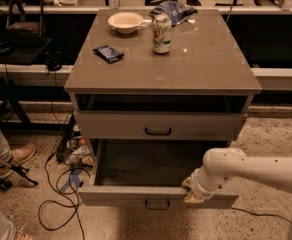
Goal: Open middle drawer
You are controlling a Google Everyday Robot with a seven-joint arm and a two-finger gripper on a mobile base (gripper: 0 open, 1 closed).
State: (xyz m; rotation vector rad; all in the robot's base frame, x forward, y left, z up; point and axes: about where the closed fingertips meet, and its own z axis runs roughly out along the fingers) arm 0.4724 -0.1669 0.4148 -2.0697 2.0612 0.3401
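Note:
The middle drawer [136, 196] is a grey-beige drawer pulled well out toward me, its dark inside showing. A small black loop handle [157, 203] sits at the middle of its front. My gripper [192, 193], at the end of the white arm [246, 169] coming in from the right, rests against the top edge of this front, to the right of the handle. Above it, another grey-beige drawer [116, 125] with a black handle is shut. No drawer shows below the pulled-out one.
On the cabinet top [206, 64] stand a bowl [126, 21], a can [161, 33], a dark snack bar [108, 53] and a chip bag [172, 9]. Cables [56, 184] lie on the floor at left, by a person's shoe [16, 156].

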